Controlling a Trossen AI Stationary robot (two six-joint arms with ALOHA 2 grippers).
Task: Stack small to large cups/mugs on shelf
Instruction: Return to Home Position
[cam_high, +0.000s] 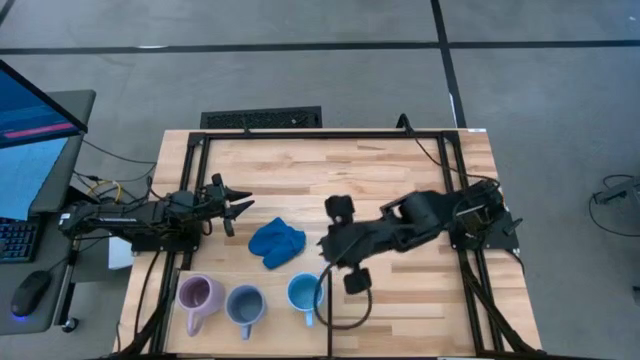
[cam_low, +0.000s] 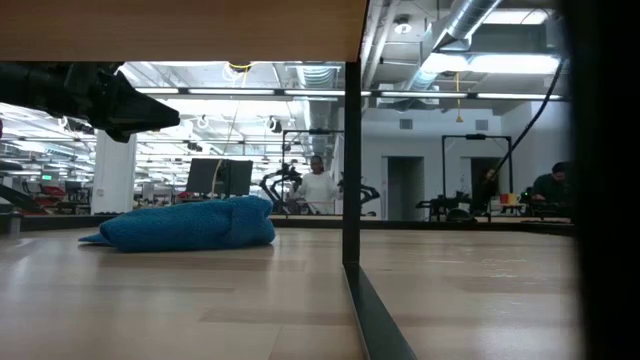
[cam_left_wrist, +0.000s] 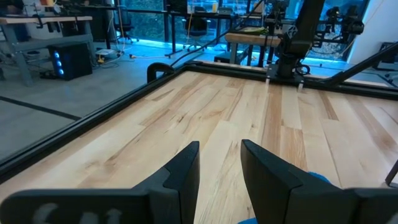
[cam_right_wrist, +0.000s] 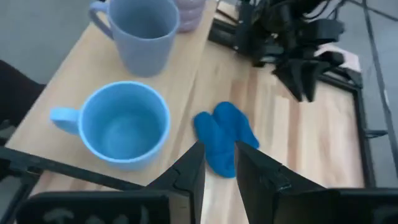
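Now three mugs (cam_high: 245, 302) abreast on shelf (cam_high: 272, 320); left gripper (cam_left_wrist: 219, 146), right gripper (cam_right_wrist: 217, 149) slightly parted, empty.

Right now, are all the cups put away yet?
Almost finished. The lilac mug, grey-blue mug and light blue mug all stand in a row on the shelf. Nothing is in hand: the left gripper and right gripper are open and empty. Probably all that is left is the right gripper pulling back from the mugs.

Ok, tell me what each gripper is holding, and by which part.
Nothing. The left gripper and the right gripper both show empty gaps between their fingers.
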